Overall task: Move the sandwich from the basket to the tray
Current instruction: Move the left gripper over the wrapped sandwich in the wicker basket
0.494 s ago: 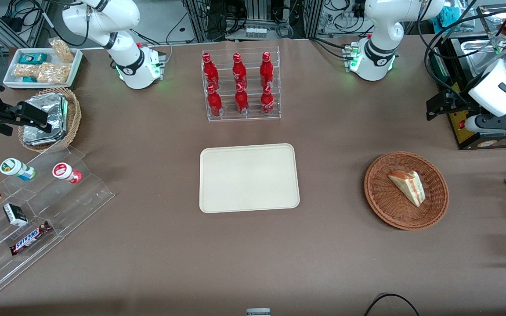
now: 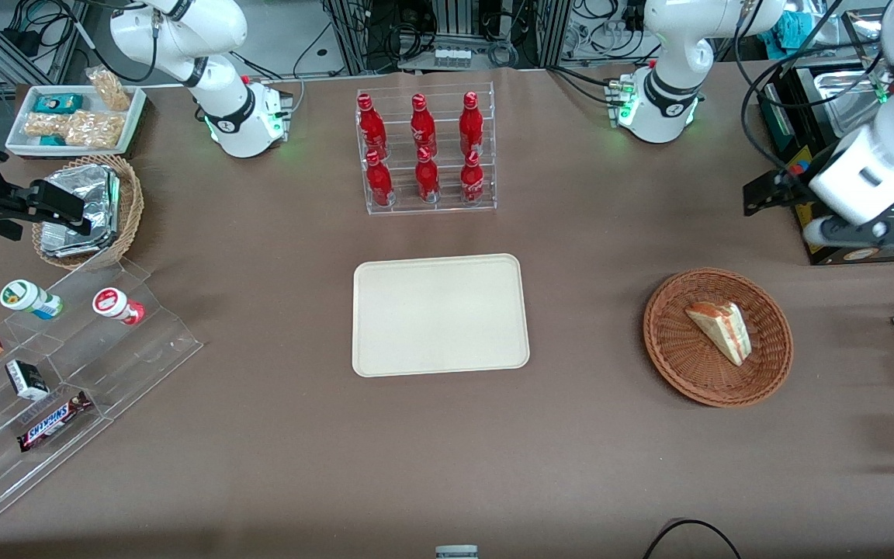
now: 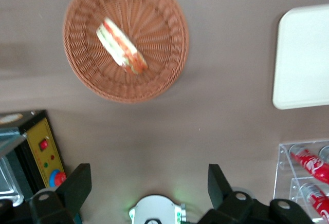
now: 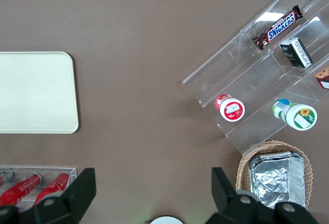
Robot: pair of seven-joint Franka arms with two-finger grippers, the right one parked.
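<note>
Hovering high above the worktop, the pincer is spread wide and holds nothing. Its arm hangs at the basket's one o'clock; the sandwich lies inside.

Light is even and bright from overhead — shadows on the table stay soft and faint. The left arm smears with motion blur in the front view. The wrist view is slightly soft; the sandwich and basket blur — the gripper hangs dark above the table.
</note>
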